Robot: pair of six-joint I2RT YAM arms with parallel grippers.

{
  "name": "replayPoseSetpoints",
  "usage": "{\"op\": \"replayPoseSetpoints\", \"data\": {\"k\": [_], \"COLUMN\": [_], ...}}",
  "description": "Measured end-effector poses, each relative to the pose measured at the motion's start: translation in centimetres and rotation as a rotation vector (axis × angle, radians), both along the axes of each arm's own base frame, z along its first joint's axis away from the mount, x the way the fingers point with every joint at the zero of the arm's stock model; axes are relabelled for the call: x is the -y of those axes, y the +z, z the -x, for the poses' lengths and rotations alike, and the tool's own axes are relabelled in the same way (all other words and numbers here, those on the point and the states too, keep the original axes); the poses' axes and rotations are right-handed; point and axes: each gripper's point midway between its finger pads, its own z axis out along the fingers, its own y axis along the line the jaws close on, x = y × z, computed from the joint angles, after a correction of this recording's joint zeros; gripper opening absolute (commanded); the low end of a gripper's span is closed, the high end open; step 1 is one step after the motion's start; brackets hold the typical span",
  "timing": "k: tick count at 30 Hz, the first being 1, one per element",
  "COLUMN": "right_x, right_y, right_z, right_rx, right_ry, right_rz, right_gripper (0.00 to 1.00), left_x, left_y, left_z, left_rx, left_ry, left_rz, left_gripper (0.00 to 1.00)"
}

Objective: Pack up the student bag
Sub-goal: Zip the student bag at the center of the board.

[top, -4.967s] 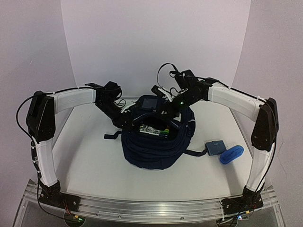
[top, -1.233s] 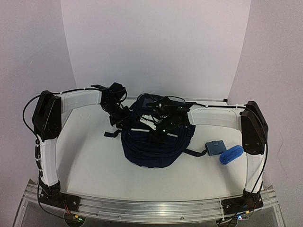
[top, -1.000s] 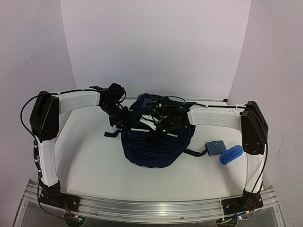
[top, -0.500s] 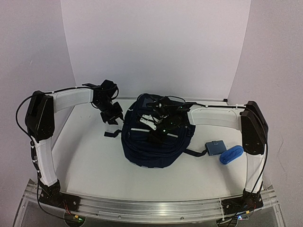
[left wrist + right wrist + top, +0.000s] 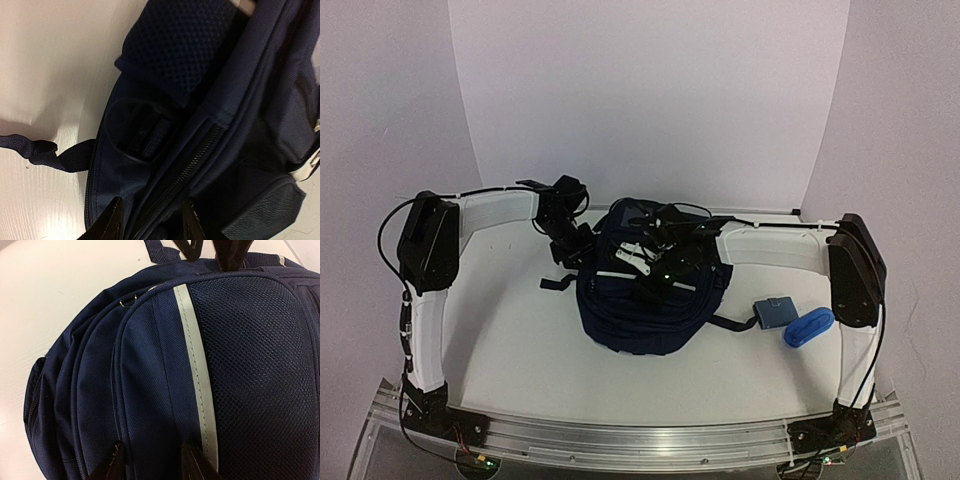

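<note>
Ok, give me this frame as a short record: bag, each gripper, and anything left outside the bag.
student bag: navy, lying mid-table, no contents showing from above
left gripper: jaws parted, at the bag's left side, straddling a zip line
right gripper: jaws parted, over the bag's front panel beside the grey reflective stripe
outside the bag: small grey-blue pouch and blue oblong item, side by side on the table to the bag's right
held items: none seen
</note>
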Motion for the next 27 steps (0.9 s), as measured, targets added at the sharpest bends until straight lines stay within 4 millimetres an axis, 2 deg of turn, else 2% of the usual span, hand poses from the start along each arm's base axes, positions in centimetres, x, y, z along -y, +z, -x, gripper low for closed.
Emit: {"op": "replayPoseSetpoints", "data": {"k": [3, 12, 20, 24, 27], "right_x": [0.0, 0.0, -0.1, -0.1, -0.1], "right_y": [-0.1, -0.3, -0.3, -0.3, -0.3], "right_z": [0.0, -0.1, -0.2, -0.2, -0.2], "right_rx": [-0.001, -0.001, 0.000, 0.000, -0.001], "right_ry": [0.000, -0.002, -0.003, -0.003, -0.003], "right_rz": [0.001, 0.007, 0.010, 0.010, 0.010], "right_gripper": [0.37, 0.37, 0.37, 0.37, 0.37], "left_x": [0.3, 0.5, -0.5, -0.7, -0.9], "left_y": [-0.9, -1.0, -0.3, 0.3, 0.7], "left_z": [0.6, 1.5, 5.5, 5.8, 6.1], "left_rx": [-0.027, -0.039, -0.088, -0.075, -0.065], "left_ry": [-0.019, -0.039, -0.085, -0.095, -0.113], "left_rz": [-0.021, -0.037, -0.075, -0.070, -0.076], "left_gripper": [0.37, 0.23, 0.13, 0.12, 0.17]}}
